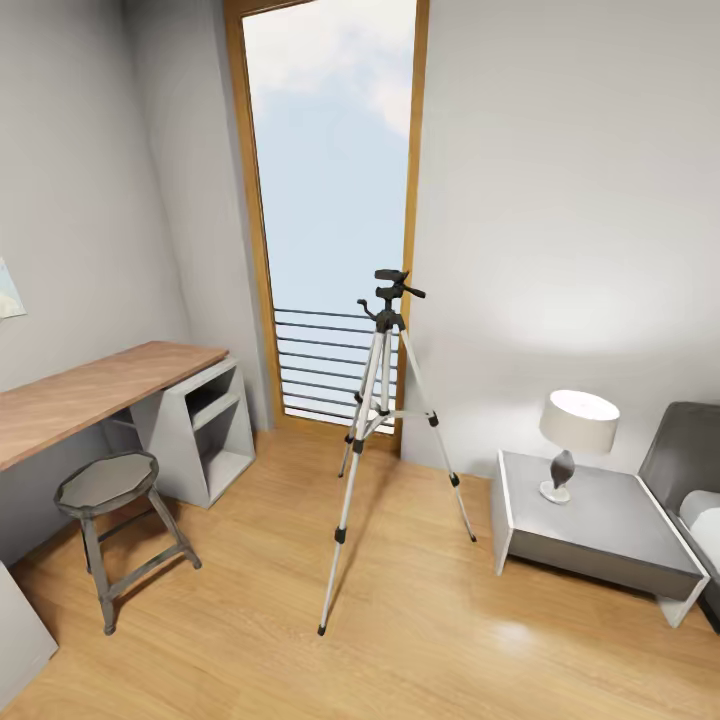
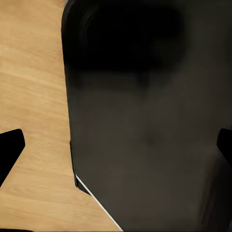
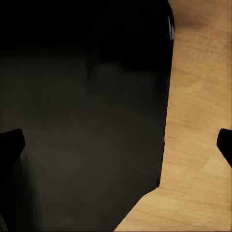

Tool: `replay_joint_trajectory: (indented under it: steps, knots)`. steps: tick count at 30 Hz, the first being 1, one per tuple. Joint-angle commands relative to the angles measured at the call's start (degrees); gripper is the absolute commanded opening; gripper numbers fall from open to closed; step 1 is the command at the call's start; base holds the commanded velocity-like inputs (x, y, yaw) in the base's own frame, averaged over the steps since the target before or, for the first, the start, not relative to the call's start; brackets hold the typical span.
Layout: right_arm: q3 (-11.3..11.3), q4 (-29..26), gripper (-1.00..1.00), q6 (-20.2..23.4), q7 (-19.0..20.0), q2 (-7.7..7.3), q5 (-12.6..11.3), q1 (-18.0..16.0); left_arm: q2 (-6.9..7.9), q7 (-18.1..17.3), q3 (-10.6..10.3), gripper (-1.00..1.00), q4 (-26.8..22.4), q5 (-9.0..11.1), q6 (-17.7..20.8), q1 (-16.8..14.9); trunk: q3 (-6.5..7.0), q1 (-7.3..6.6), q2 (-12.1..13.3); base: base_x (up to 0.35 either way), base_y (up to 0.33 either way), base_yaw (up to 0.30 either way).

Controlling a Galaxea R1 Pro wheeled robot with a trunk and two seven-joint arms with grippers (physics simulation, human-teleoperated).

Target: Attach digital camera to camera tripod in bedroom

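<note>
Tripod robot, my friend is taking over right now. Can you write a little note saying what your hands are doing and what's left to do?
Left gripper: jaws wide apart, holding nothing.
Right gripper: jaws wide apart, holding nothing.
The tripod stands upright on the wood floor in front of the window, between the desk and the bedside table. Nothing sits on its head.
Done: in the bedroom, facing the tripod.
Left: find the camera, pick it up, fix it on top.

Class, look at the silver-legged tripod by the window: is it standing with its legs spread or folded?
Spread and upright: the tall silver-legged tripod with black pan head stands on three splayed legs on the light wood floor.
</note>
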Motion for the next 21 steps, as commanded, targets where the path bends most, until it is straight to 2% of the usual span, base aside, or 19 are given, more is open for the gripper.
replay_joint_trajectory:
  steps: [1, 21]
  knots:
    - [0.0, 0.0, 1.0, 0.0, 0.0, 0.0, 0.0, 0.0, 0.0, 0.0, 0.0, 1.0, 0.0, 0.0, 0.0, 0.0, -0.03, 0.0, 0.0, 0.0, 0.0, 0.0]
    - [0.2, 0.0, 1.0, -0.2, 0.0, -0.09, 0.1, 0.1, 0.26, -0.1, 0.0, 1.0, 0.0, -0.1, -0.1, -0.1, -0.03, 0.0, 0.0, 0.0, 0.0, 0.0]
